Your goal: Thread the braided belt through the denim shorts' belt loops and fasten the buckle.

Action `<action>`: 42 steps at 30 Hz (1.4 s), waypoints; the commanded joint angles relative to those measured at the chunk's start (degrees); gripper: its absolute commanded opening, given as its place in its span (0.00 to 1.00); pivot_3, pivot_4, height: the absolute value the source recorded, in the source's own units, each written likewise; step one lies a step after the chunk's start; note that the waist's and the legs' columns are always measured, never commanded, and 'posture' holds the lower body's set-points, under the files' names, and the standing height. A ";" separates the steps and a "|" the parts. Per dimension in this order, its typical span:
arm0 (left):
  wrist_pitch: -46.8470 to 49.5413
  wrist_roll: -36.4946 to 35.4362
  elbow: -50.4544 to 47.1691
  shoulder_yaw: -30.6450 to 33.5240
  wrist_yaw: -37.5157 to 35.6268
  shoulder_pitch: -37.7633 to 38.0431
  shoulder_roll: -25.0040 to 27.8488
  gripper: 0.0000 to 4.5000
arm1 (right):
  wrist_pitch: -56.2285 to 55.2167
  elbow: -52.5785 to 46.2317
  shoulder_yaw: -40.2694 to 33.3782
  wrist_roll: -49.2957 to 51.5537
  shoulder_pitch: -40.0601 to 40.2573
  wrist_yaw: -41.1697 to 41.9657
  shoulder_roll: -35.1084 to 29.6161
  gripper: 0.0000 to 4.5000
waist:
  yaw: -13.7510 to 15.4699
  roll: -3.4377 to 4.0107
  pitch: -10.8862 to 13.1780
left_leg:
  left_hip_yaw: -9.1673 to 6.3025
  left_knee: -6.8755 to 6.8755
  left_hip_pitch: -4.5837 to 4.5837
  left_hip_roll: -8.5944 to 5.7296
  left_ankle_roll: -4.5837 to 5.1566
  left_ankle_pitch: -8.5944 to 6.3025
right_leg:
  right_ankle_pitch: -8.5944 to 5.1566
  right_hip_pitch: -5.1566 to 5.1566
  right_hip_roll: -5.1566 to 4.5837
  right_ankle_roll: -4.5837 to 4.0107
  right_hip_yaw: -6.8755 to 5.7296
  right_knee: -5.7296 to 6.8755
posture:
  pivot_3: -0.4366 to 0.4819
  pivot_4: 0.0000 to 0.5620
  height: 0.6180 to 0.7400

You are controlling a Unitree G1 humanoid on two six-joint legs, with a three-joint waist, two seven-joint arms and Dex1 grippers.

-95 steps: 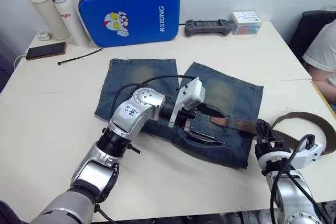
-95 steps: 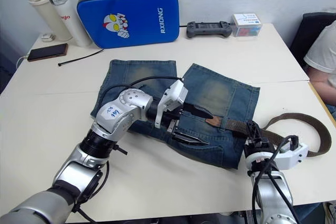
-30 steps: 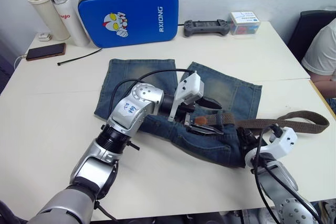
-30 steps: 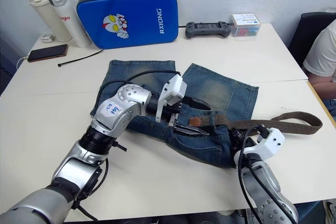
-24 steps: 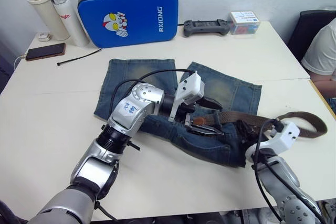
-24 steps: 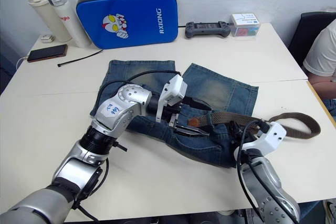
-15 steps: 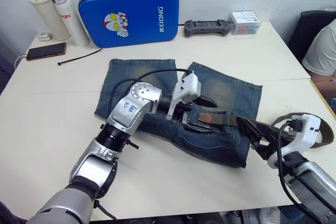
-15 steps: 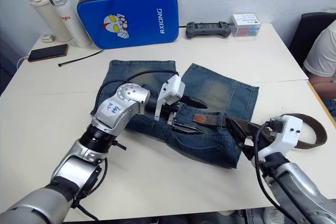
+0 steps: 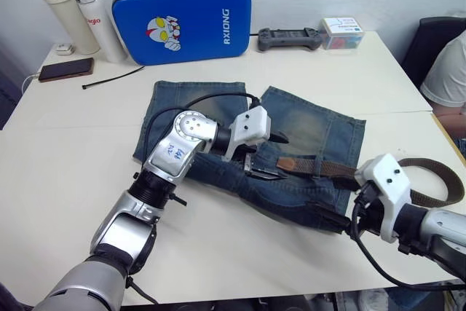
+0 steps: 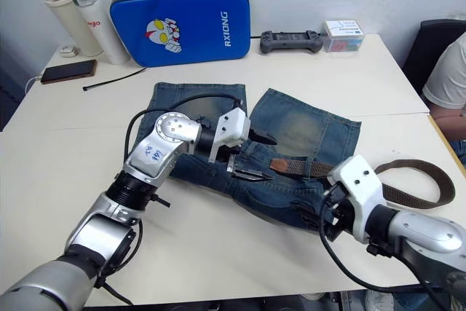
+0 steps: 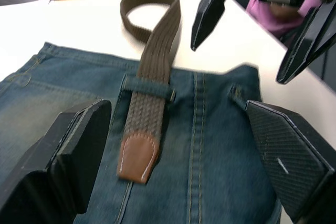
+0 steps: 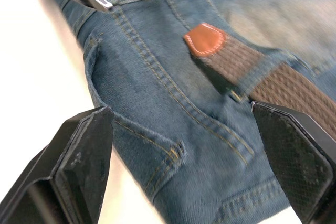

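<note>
Both grippers have let go of the braided belt [image 9: 328,169], jaws wide and empty.
Its tan tip sits through one belt loop [image 11: 148,87] on the denim shorts [image 9: 313,136] (well past); you could drag it back out.

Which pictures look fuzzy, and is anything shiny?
Left wrist view: the braided belt and its tan tip look soft, and the right claw behind is smeared. Right wrist view: the denim shorts go blurry at the far edge. Left eye view: the blue case has pale sheen; the table looks bright.
</note>
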 commanded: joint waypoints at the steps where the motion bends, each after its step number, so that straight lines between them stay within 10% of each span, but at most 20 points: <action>1: -3.20 2.20 -0.21 -0.33 1.07 0.33 -0.59 1.00 | 1.26 -2.68 2.63 -2.02 -3.80 -0.96 0.25 0.61 | 0.14 -0.01 0.01 | 0.00 0.03 -0.01 0.00 -0.01 0.00 | 0.00 0.00 0.00 0.00 0.01 0.00 | 0.48 0.27 0.99; 7: -7.85 6.26 3.82 -1.51 3.21 -0.38 -3.12 1.00 | 4.19 -2.81 5.68 -2.77 -7.92 -4.03 1.38 0.01 | 0.30 -0.02 0.01 | -0.01 0.29 -0.12 0.00 0.06 -0.06 | 0.03 0.01 -0.04 0.05 -0.01 0.00 | 0.48 0.27 0.99; 28: -33.51 25.56 32.57 -7.89 21.15 -8.31 -14.28 1.00 | 14.88 5.00 11.96 -13.60 -11.08 -12.34 12.48 0.01 | 0.29 -0.05 0.02 | 0.04 0.48 -0.21 -0.01 0.31 -0.22 | 0.06 -0.04 -0.05 0.10 0.01 0.03 | 0.48 0.27 0.99; 37: -39.66 29.07 38.49 -7.60 25.69 -9.55 -15.33 0.29 | 17.07 5.18 12.18 -16.72 -12.98 -10.92 15.46 0.00 | 0.34 -0.05 0.02 | 0.04 0.50 -0.21 -0.02 0.36 -0.26 | 0.07 -0.04 -0.05 0.14 0.01 0.03 | 0.48 0.27 0.99; 42: -38.42 26.98 38.91 -5.42 24.50 -9.35 -14.77 0.27 | 18.42 5.16 12.38 -18.27 -13.21 -9.52 16.29 0.00 | 0.27 -0.05 0.01 | 0.05 0.52 -0.21 -0.02 0.35 -0.26 | 0.08 -0.04 -0.05 0.14 0.02 0.03 | 0.48 0.27 0.99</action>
